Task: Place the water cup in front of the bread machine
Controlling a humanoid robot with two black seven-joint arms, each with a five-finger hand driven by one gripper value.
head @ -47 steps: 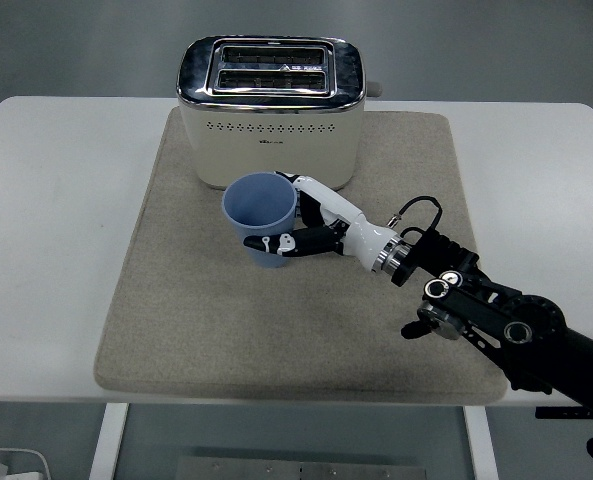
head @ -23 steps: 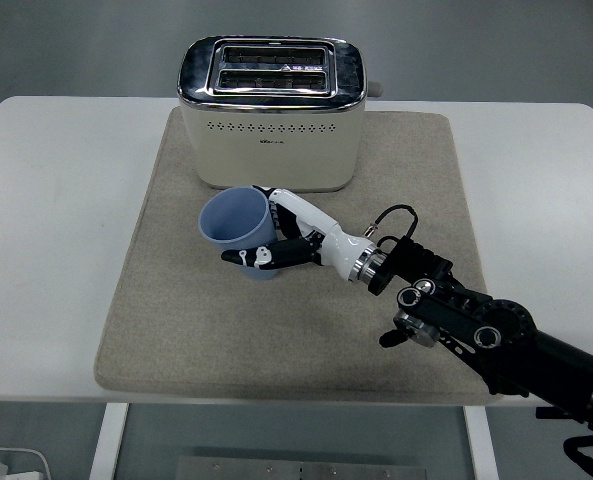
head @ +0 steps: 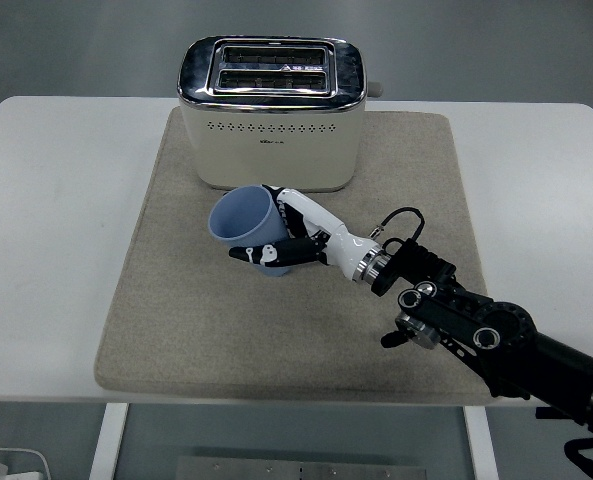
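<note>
1. Head view looks down on a cream and chrome bread machine (head: 271,110) standing at the far end of a beige mat (head: 176,300), its two slots facing up and a small knob sticking out on its right side.
2. Just near of it, a blue water cup (head: 244,222) is tilted with its open mouth turned up and to the left; whether its base touches the mat I cannot tell.
3. The right hand (head: 294,238), white with dark joints, is wrapped round the cup: fingers (head: 294,208) lie along its far right side and the thumb crosses its near side.
4. The cup sits close to the bread machine's front wall, slightly left of its middle, with nothing but the hand's fingers between the two.
5. The right arm (head: 476,330) is black and runs from the lower right corner up to the hand, with a thin black cable looping at the wrist.
6. The mat lies on a white table (head: 46,250) and covers most of its middle; the bare tabletop shows on the left and right.
7. Grey floor lies beyond the table's far edge, and a white object shows at the bottom left corner under the table.
8. A small dark mark sits under the row of holes on the bread machine's front, and a label lies between the slots; both are too small to read.
</note>
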